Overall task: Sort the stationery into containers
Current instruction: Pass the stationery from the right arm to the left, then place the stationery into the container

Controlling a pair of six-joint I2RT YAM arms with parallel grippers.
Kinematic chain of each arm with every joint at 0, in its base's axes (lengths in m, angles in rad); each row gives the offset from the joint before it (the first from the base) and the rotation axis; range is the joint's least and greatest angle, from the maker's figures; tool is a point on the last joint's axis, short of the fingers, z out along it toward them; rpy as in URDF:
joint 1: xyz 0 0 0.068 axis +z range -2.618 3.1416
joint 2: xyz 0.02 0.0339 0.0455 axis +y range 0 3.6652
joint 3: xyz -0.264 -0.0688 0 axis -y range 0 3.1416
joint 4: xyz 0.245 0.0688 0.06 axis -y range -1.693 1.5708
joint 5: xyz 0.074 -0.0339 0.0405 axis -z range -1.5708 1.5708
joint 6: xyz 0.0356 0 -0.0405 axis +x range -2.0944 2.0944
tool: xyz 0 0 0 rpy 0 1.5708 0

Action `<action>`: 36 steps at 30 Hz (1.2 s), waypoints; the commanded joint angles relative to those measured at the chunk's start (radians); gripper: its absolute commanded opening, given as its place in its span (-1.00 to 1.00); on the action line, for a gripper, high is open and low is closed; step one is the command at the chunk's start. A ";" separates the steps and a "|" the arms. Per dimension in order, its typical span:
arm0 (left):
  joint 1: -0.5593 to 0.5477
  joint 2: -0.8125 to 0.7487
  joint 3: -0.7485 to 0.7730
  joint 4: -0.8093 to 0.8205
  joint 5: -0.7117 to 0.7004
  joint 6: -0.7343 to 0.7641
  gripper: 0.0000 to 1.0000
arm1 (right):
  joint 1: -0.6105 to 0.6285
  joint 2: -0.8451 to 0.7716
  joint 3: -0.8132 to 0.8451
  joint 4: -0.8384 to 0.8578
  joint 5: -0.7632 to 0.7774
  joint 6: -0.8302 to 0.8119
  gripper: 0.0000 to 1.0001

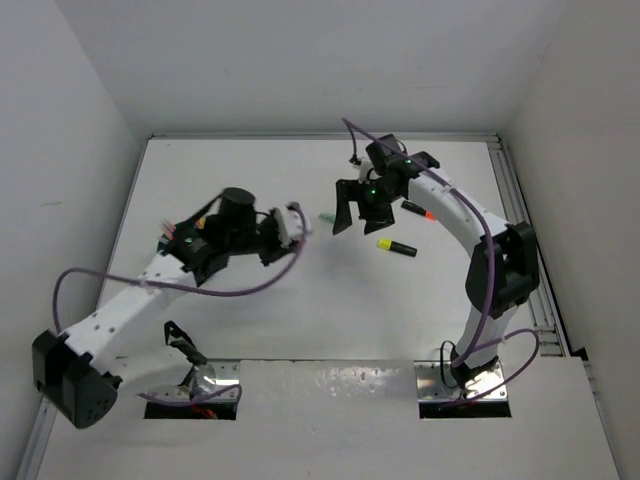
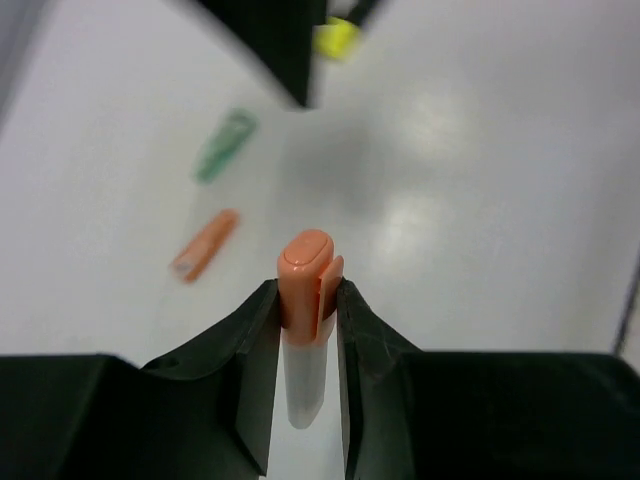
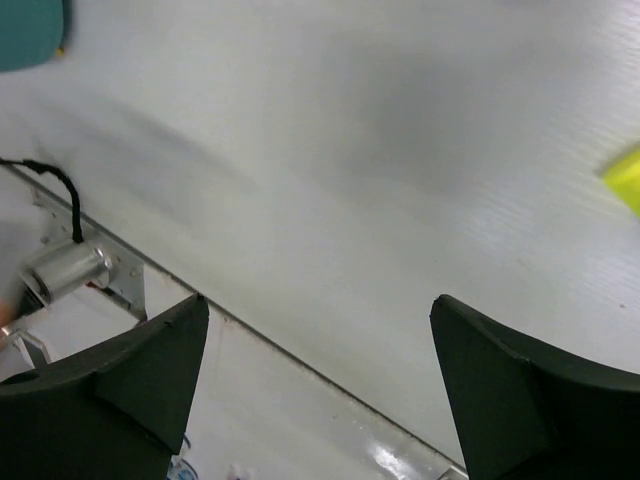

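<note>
**Left gripper pinched an orange-capped pen while the right stood spread**

The white bench (image 1: 300,320) carried everything, and both arms reached toward its middle. Of the teal bowl (image 3: 25,30) only an edge showed, in the top left corner of the right wrist view. The right gripper (image 3: 320,310) hung over bare bench, jaws spread wide with nothing between them. The left gripper (image 2: 307,300) was clamped on an orange-capped pen (image 2: 305,258), its cap poking out past the fingertips. Loose on the bench lay a mint green pen (image 2: 225,145), an orange pen (image 2: 205,245), a yellow-capped black marker (image 1: 397,246) and an orange-tipped black marker (image 1: 415,210).
</note>
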 commanded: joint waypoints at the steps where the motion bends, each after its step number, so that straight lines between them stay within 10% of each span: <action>1: 0.147 -0.138 -0.011 0.101 -0.063 -0.252 -1.00 | -0.026 -0.063 -0.066 0.028 -0.027 -0.015 0.80; 19: 0.929 -0.071 -0.033 -0.164 0.454 0.195 -1.00 | -0.056 -0.015 -0.121 -0.034 -0.083 -0.067 0.75; 36: 1.157 0.104 -0.076 -0.440 0.676 0.686 -1.00 | -0.051 0.019 -0.112 -0.035 -0.102 -0.064 0.72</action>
